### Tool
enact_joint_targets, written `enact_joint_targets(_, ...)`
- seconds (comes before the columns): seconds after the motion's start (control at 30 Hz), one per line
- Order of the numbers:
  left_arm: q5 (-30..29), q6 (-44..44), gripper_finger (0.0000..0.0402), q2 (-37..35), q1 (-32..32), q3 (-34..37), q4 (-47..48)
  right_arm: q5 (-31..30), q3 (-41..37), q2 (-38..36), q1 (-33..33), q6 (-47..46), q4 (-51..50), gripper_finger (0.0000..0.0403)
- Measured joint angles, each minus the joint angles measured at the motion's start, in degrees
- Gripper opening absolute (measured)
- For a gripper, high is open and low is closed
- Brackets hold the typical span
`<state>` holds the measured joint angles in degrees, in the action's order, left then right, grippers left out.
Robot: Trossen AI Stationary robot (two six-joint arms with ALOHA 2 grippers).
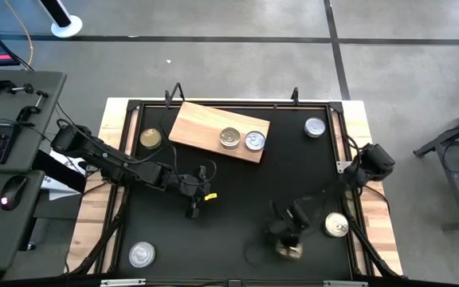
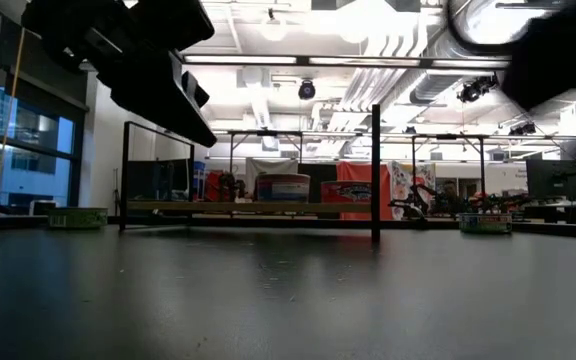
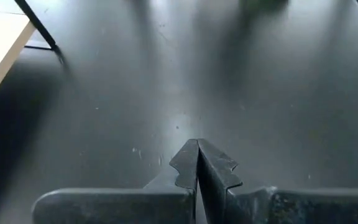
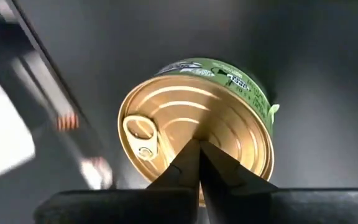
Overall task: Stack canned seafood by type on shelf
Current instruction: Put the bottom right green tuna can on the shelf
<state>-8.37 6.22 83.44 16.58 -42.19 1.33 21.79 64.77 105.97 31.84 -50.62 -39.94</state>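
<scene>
Task at an early stage. The wooden shelf (image 1: 219,131) carries two tins side by side, unstacked: one gold-topped tin (image 1: 230,138) and one silver-topped tin (image 1: 255,141). Five tins remain on the black table (image 1: 237,199).

The right claw (image 1: 288,241), near the table's front edge, has its fingertips pressed together over a green-labelled gold-topped tin (image 4: 197,134) directly beneath it; the tips meet above the lid and grip nothing. A second gold-topped tin (image 1: 336,225) lies just beside this claw, a silver-topped one (image 1: 315,127) well beyond it.

The left claw (image 3: 197,163), fingers closed and empty, hangs over bare table short of the shelf; a gold-topped tin (image 1: 151,138) and a silver-topped tin (image 1: 142,254) lie well apart from it. No stacking is done yet.
</scene>
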Motion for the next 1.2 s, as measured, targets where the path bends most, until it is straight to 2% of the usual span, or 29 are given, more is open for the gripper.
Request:
enact_joint_targets(0.27, -1.21, 1.08, 0.0, -0.01, 0.0, 0.22, -2.76, -14.45, -0.22, 0.39, -11.01, 12.36, 17.69, 0.0)
enact_joint_targets(0.47, -1.41, 1.07, 0.0, 1.66, -0.07, 3.03, -12.79, -18.43, -0.36, 0.81, -17.19, 16.65, 27.37, 0.0)
enact_joint_targets(0.6, -1.41, -0.68, 0.0, 5.65, -0.12, 3.13, -17.46, -15.54, 4.0, 0.77, -19.79, 17.6, 25.71, 0.0)
enact_joint_targets(0.73, -1.41, -4.53, 0.0, 9.34, -0.12, 3.12, -24.02, -14.19, 8.3, -0.6, -18.59, 22.67, 18.46, 0.0)
enact_joint_targets(0.9, -1.41, -5.88, 0.0, 12.09, -0.12, 3.17, -21.8, -16.18, 8.27, -1.6, -16.21, 22.04, 7.79, 0.0)
enact_joint_targets(1.2, -1.18, -7.96, 0.0, 17.3, -0.12, 3.0, -25.21, -19.53, 2.63, -0.8, -15.83, 14.17, 11.89, 0.0)
